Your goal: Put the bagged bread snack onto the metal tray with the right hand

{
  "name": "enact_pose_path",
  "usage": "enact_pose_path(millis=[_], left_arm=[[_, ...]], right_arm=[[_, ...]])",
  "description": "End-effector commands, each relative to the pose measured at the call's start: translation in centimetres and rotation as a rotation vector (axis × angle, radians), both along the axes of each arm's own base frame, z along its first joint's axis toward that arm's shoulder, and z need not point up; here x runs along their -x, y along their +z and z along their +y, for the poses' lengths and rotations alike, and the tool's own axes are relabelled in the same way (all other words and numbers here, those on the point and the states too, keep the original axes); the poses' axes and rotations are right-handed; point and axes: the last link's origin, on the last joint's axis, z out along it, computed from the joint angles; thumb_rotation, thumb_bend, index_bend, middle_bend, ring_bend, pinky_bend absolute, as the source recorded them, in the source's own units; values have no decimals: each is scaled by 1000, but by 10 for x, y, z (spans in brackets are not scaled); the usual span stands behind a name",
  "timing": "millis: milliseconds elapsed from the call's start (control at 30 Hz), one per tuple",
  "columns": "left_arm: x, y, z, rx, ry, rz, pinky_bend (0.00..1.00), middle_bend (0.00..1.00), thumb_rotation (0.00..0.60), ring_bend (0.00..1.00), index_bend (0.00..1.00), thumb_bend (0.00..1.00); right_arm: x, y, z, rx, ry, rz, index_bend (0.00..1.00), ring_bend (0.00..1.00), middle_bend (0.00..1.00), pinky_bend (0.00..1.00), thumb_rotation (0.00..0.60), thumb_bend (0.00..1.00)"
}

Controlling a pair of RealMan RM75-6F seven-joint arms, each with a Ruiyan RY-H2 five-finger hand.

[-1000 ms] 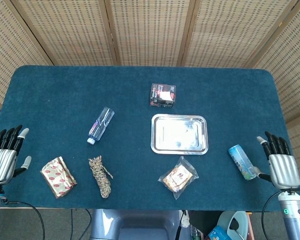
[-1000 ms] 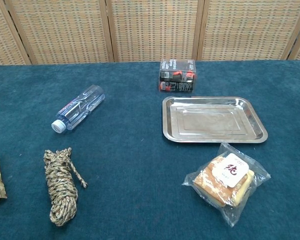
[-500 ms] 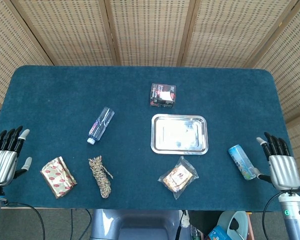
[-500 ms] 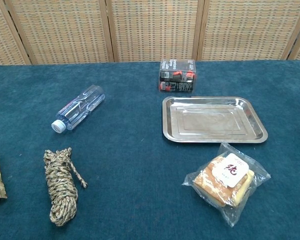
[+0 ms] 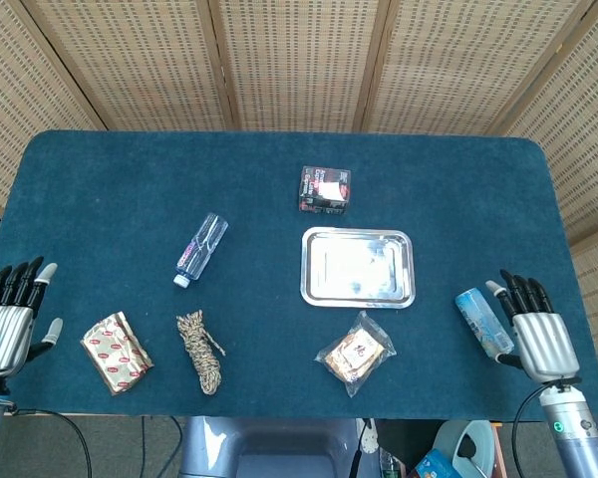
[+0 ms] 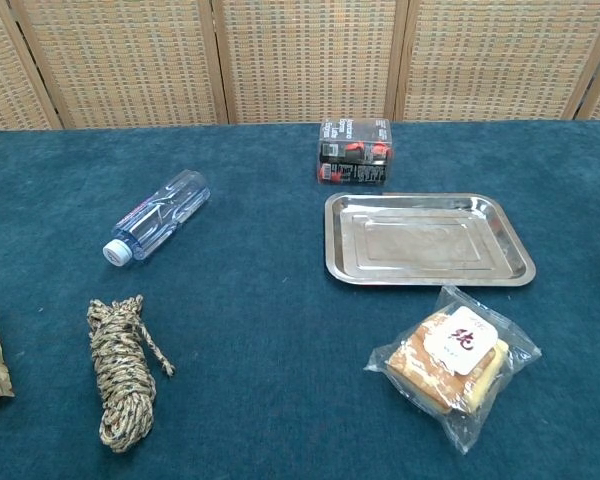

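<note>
Bagged bread snack (image 5: 355, 353) flat on blue cloth of table (image 5: 120, 179), near front edge, just in front of metal tray (image 5: 358, 267) and apart from it. Tray bare, lying right of centre. Right hand (image 5: 534, 332) at right edge of table, back up, fingers straight and slightly spread, holding nothing; just beside blue can (image 5: 482, 322) lying on its side, contact not determinable. Well apart from snack, can lying between. Left hand (image 5: 10, 321) at left edge, fingers extended and apart, nothing held; near gold-wrapped packet (image 5: 116, 352). Neither hand visible in chest view.

Other items: coiled cord (image 5: 201, 350) right of packet, plastic water bottle (image 5: 200, 248) on its side behind cord, cap toward front. Dark box (image 5: 325, 188) just behind tray, separate from it. Chest view: snack (image 6: 455, 358) shows white label with red mark on top, bag clear, bread slices stacked inside; tray (image 6: 426, 239) rim unobstructed.
</note>
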Motion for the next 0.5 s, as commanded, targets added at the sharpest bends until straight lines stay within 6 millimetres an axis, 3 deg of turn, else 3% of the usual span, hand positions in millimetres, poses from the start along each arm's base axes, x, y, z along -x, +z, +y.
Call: enact_pose_path(millis=[33,500], left_arm=[[1,-1,-3,-5,9,0,0,0,585,0,0,408],[0,-1,-15,-37,38,9,0,0,585,0,0,410]], right_arm=[[-8,-8,2,-51,45,3,103,0,0,0,600,224],[-42,-42,8,-219,260,50,80,0,0,0,600,224]])
